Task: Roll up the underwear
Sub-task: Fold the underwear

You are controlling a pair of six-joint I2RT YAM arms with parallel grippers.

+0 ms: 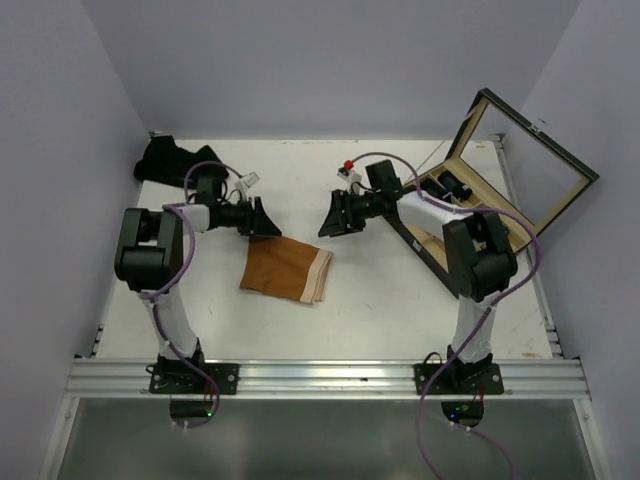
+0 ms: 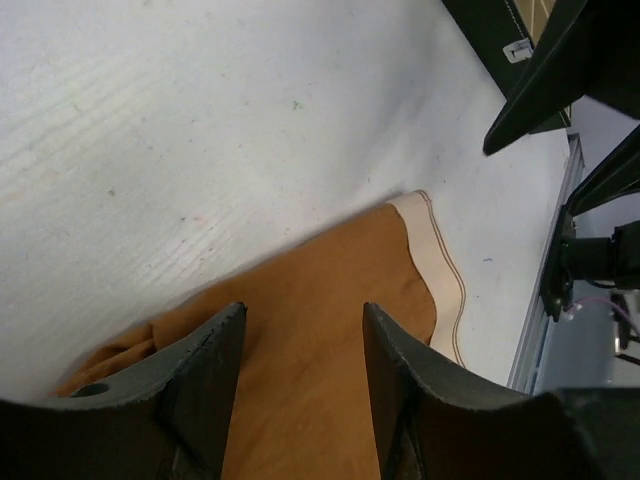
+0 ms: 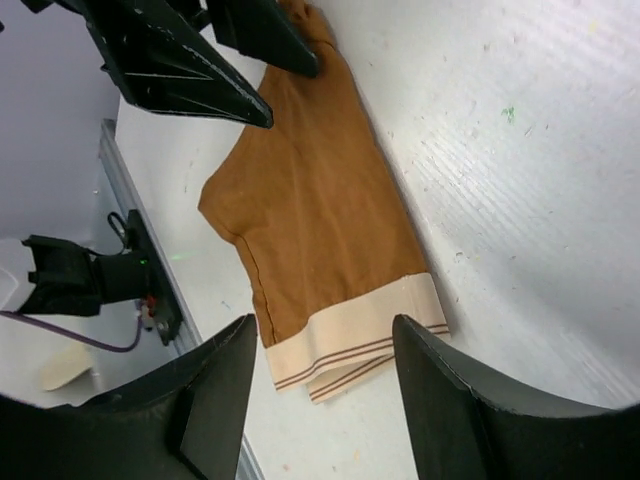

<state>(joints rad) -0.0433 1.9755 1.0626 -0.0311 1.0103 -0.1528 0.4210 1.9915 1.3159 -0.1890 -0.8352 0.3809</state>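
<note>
Item: rust-orange underwear [image 1: 283,266], one piece, lying flat and folded on the white bench [image 1: 390,300] at centre, its cream waistband [image 1: 320,277] turned toward the right arm.

Left gripper [image 2: 300,318]: jaws apart, nothing held, poised over the orange cloth's far-left edge.

Right gripper [image 3: 325,335]: jaws apart, nothing held, raised above the bench beyond the waistband end.

Dark cloth heap [image 1: 165,158]: far-left corner of the bench.

Wooden box [image 1: 525,165]: far right, glass lid propped open.
</note>
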